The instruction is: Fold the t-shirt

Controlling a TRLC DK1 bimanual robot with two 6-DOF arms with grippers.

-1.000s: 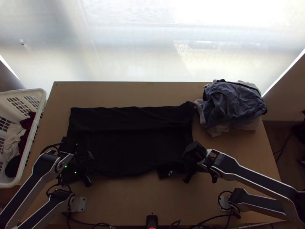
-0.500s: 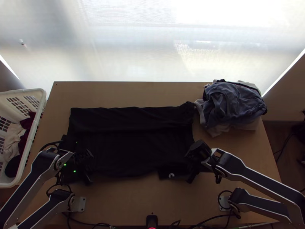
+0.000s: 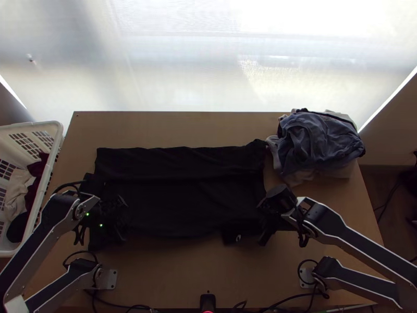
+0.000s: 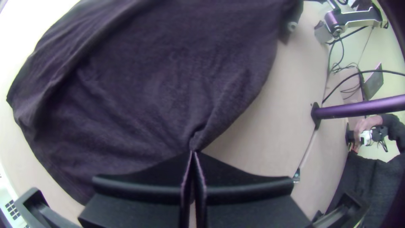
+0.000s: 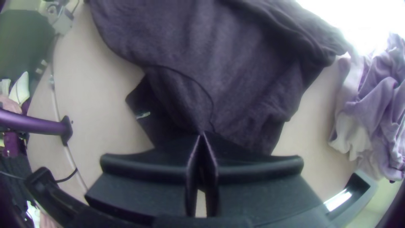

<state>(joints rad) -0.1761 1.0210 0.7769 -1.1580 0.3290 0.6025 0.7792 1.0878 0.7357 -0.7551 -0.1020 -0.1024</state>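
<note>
The black t-shirt [image 3: 177, 203] lies spread in a wide rectangle, with a lengthwise fold line across its far part. At its near left corner is my left gripper [image 3: 122, 221]; in the left wrist view, my left gripper [image 4: 193, 153] is shut on the shirt's edge, which puckers at the fingertips. My right gripper [image 3: 263, 229] is at the near right corner; in the right wrist view, my right gripper [image 5: 202, 134] is shut on the cloth, pulling creases toward the tips. A small flap [image 5: 145, 112] with a pale mark sticks out beside it.
A pile of blue-grey and pale clothes [image 3: 320, 141] sits at the table's back right, close to the shirt's far right corner. A white basket [image 3: 52, 151] with clothes stands left of the table. Bare wood [image 3: 172, 276] shows along the near side.
Both grippers have risen slightly, with the shirt's near corners. The flap with the pale mark has shifted a little right.
</note>
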